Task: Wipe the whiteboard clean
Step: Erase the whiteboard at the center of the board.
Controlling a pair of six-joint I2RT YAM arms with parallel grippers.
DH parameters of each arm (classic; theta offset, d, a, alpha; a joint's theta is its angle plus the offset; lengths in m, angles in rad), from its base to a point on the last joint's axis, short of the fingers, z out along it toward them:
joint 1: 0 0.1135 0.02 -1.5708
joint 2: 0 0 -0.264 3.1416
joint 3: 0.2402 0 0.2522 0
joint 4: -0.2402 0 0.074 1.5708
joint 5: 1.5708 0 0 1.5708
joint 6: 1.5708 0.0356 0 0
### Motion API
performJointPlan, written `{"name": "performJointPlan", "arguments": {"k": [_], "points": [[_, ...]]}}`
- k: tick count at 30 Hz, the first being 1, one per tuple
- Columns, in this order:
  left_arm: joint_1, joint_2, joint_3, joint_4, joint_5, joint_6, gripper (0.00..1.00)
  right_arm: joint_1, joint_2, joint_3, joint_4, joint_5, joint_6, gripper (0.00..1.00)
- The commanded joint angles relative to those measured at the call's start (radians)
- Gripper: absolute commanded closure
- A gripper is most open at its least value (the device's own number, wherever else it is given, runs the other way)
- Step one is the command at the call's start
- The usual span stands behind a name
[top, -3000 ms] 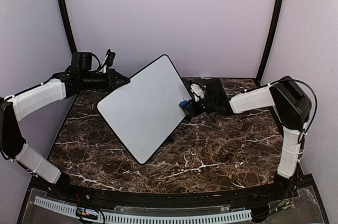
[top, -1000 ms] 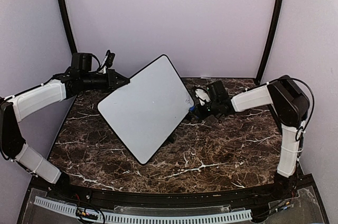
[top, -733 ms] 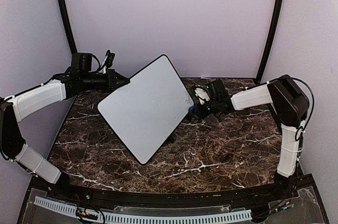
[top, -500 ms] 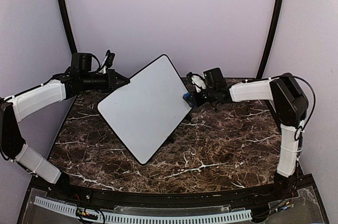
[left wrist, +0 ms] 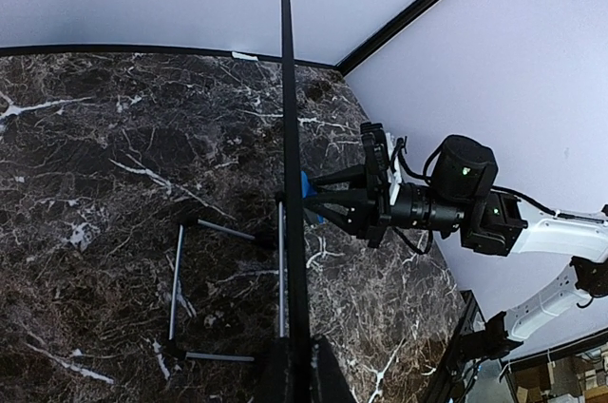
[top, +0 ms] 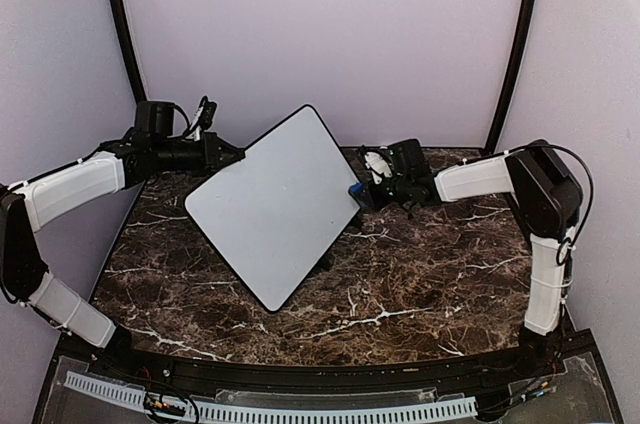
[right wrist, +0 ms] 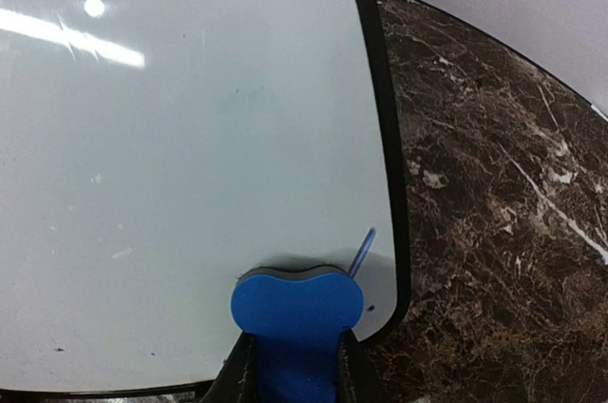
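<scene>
— White laminate face, thin black rim: whiteboard (top: pixel 275 204). Location?
— Middle of the marble worktop (top: pixel 420 274), raised at a steep tilt, lowest corner at 6 o'clock, black wire stand (left wrist: pixel 180 289) behind it. Face nearly clean; only a short blue marker stroke by the eraser and a few faint specks.
— Holds?
— Left hand (top: pixel 236 154) clamped shut on the rim at 10 o'clock. Right hand (top: pixel 375 189) closed on a blue eraser (right wrist: pixel 297 313), pad pressed to the face near the 3 o'clock corner.
— Handling?
— Probably light, thin and stiff. Slick on the face, so a poor place to pinch. Likely to pivot or slide under a hard wipe. Best taken by the rim, on the side opposite the eraser. Narrow edge for a grip: firm, square clamping advised, with moderate wiping pressure.
</scene>
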Motion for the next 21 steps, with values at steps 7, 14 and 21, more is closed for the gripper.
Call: {"name": "performJointPlan", "arguments": {"k": [7, 14, 21], "points": [[-0.037, -0.032, -0.017, 0.027, 0.189, 0.052, 1.00, 0.015, 0.006, -0.064, -0.025, -0.018, -0.016, 0.80], [-0.037, -0.037, -0.017, 0.022, 0.182, 0.057, 1.00, 0.016, 0.014, 0.107, -0.063, -0.020, -0.016, 0.80], [-0.037, -0.037, -0.016, 0.021, 0.183, 0.058, 1.00, 0.013, 0.071, 0.179, -0.102, 0.013, -0.024, 0.80]]}}
